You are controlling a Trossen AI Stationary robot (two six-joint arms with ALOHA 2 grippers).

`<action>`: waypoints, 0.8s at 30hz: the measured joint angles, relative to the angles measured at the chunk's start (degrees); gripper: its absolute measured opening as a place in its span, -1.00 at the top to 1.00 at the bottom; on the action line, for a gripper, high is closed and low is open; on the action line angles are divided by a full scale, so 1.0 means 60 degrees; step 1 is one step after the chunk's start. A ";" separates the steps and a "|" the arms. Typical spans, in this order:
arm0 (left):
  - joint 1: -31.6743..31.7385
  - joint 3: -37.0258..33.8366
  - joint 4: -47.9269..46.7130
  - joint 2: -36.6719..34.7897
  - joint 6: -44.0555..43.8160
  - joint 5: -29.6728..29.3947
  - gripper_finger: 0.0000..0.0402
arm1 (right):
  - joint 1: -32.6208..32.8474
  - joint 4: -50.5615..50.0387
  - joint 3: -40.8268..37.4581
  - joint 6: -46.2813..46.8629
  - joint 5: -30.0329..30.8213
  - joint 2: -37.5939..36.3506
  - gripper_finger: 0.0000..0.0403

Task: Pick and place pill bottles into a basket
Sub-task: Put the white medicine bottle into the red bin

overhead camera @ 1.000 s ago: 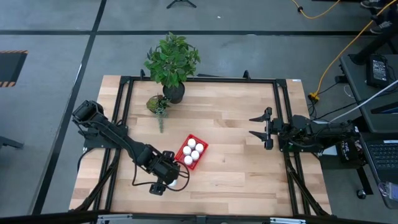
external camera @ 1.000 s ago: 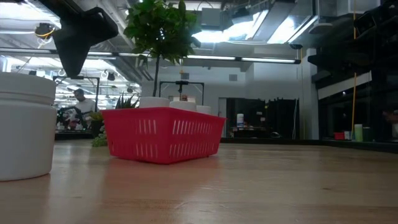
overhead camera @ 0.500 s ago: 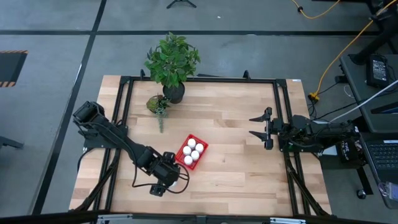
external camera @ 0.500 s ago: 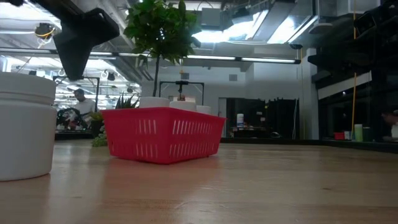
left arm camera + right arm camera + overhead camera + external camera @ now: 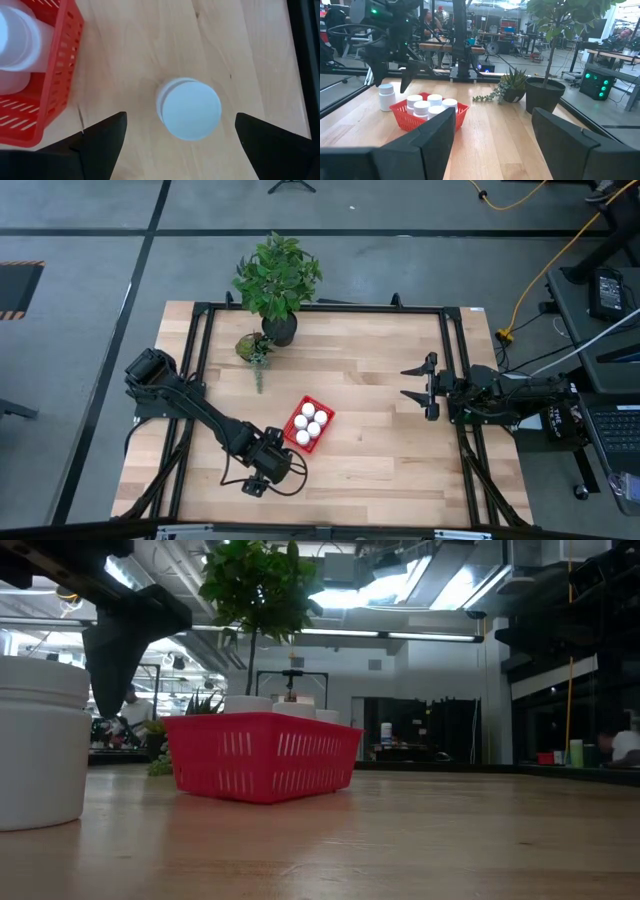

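Low and left of centre in the high view, the left gripper [image 5: 177,137] hangs wide open, holding nothing, straddling the last pill bottle [image 5: 189,108] upright on the tabletop [image 5: 150,55] beside the red basket [image 5: 55,75], seemingly lined up to grasp it.

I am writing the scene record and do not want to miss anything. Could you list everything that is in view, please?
table: one, light wood, under everything
basket: one, red, near the table's middle
pill bottles in basket: five, white
loose pill bottle: one, white, upright on the table beside the basket
tall plant: one, green, dark pot, far edge of the table
small plant: one, green, next to the tall plant
people: in the room behind, number unclear
left gripper: open, above the loose pill bottle
right gripper: open, waiting at the table's right side
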 joint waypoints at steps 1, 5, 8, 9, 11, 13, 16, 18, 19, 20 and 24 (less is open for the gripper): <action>0.0000 0.0000 0.0010 0.0000 0.0000 -0.0003 -0.81 | 0.0000 0.0001 0.0000 0.0000 0.0000 -0.0003 -0.31; 0.0000 0.0000 0.0010 0.0000 0.0004 -0.0016 -0.81 | 0.0000 0.0000 0.0000 0.0003 0.0000 0.0000 -0.31; 0.0000 0.0000 0.0013 0.0000 0.0060 -0.0125 -0.81 | 0.0000 0.0003 0.0000 0.0003 0.0000 0.0000 -0.31; 0.0000 0.0000 0.0010 0.0000 0.0088 -0.0167 -0.81 | 0.0000 0.0003 0.0000 0.0000 0.0000 0.0000 -0.31; 0.0000 0.0000 0.0024 0.0020 0.0150 -0.0189 -0.81 | 0.0000 0.0004 0.0000 0.0000 0.0000 -0.0003 -0.31; 0.0004 0.0000 0.0056 0.0064 0.0187 -0.0222 -0.81 | 0.0000 0.0000 0.0000 0.0002 0.0000 -0.0002 -0.31; 0.0011 0.0000 0.0208 0.0241 0.0286 -0.0231 -0.81 | 0.0000 0.0000 0.0000 0.0003 0.0000 0.0000 -0.31; 0.0011 0.0000 0.0273 0.0392 0.0339 -0.0182 -0.81 | -0.0003 0.0005 0.0000 0.0002 0.0004 0.0000 -0.31; 0.0011 0.0000 0.0327 0.0460 0.0389 -0.0178 -0.81 | -0.0001 0.0000 0.0000 0.0000 0.0000 0.0000 -0.31; 0.0011 0.0000 0.0309 0.0514 0.0428 -0.0177 -0.81 | 0.0000 0.0003 0.0000 0.0000 0.0000 0.0000 -0.31; 0.0011 0.0000 0.0254 0.0634 0.0599 -0.0245 -0.81 | 0.0000 0.0007 0.0000 0.0000 0.0000 0.0000 -0.31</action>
